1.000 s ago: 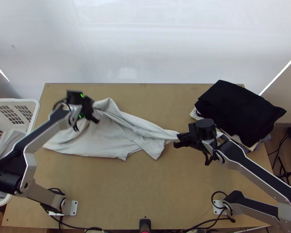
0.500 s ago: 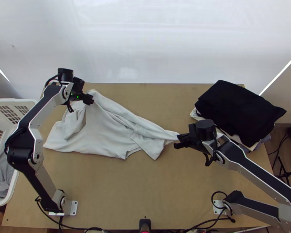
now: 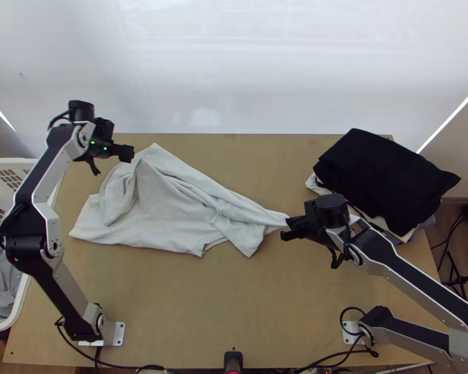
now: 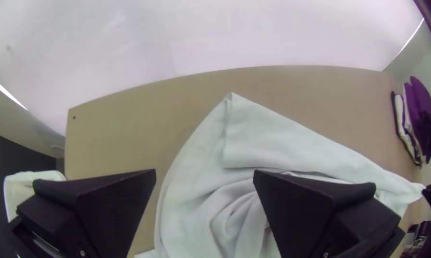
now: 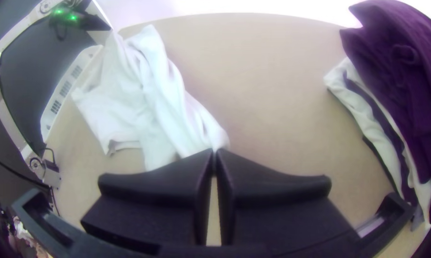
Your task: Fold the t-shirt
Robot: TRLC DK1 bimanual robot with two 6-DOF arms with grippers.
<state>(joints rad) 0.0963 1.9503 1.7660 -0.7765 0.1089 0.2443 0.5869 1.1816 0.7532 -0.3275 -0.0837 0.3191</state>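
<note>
**Left gripper (image 3: 126,153), fingers wide apart, empty; right gripper (image 3: 288,226), fingers pressed together on the t-shirt (image 3: 171,215)**

Item, left gripper (image 4: 204,173): at the far left of the table, near the shirt's far corner, a broad gap between its fingers, no cloth gripped.

Item, right gripper (image 5: 214,152): right of the table's middle, tips meeting on the shirt's narrow, gathered end.

Then, by size:

Table (image 3: 171,299): light wood, one, carrying the shirt and a stack.

T-shirt: pale, unfolded but rumpled, lying from the table's left part to right of its middle. Broad and loosely creased at the left, with a turned-over layer along the far side; drawn into long folds toward the right gripper. Far corner pointed, near the far edge.

Laundry basket (image 3: 9,162): white, slotted walls, at the table's left side.

Stack of garments (image 3: 384,174): black on top, paler layers beneath, far right.

Grey cloth (image 3: 0,287): bunched, inside the basket.
</note>
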